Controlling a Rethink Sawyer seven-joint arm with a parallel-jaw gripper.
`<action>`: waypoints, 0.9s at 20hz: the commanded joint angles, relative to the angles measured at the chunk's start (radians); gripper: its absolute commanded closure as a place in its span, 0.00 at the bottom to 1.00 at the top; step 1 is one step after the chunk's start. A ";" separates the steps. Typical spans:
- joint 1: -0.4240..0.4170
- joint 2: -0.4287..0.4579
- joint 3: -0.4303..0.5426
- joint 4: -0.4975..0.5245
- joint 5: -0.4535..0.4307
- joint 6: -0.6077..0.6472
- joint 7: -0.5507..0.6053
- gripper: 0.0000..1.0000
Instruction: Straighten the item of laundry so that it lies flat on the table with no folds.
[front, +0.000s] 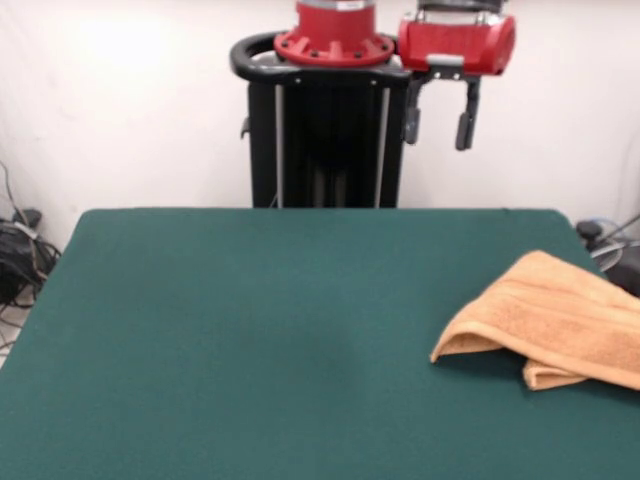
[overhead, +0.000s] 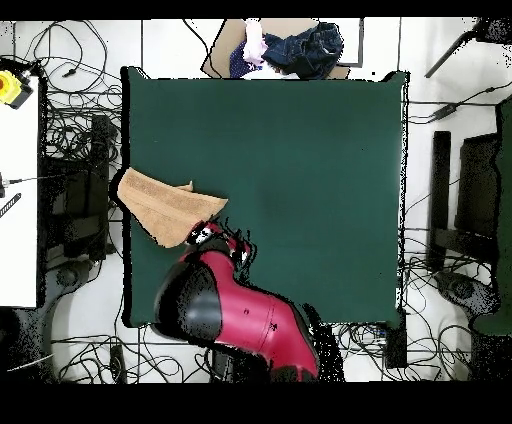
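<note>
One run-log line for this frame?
towel: folded, hanging over table edge | tool: open, raised by pedestal, off towel | flattening: not done

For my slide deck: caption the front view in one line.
Folded orange towel lies at the green table's edge; the gripper hangs raised, fingers open.

So the count: one towel (front: 560, 320), orange, sitting at the right edge of the front view. One green table (front: 250, 330) filling most of the frame. One red and black arm (overhead: 235, 305) at the bottom of the overhead view, with one gripper (front: 440, 118) near the top of the front view, two fingers (front: 466, 120) showing on it. One dark bundle of clothes (overhead: 300, 45) at the top of the overhead view. Cables on the floor, too tangled to count.
</note>
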 joint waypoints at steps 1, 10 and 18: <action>-0.046 0.130 0.083 0.008 -0.035 -0.138 0.172 0.00; -0.062 0.196 0.130 -0.001 -0.024 -0.253 0.202 0.00; -0.106 0.191 0.208 0.004 -0.010 -0.278 0.245 0.00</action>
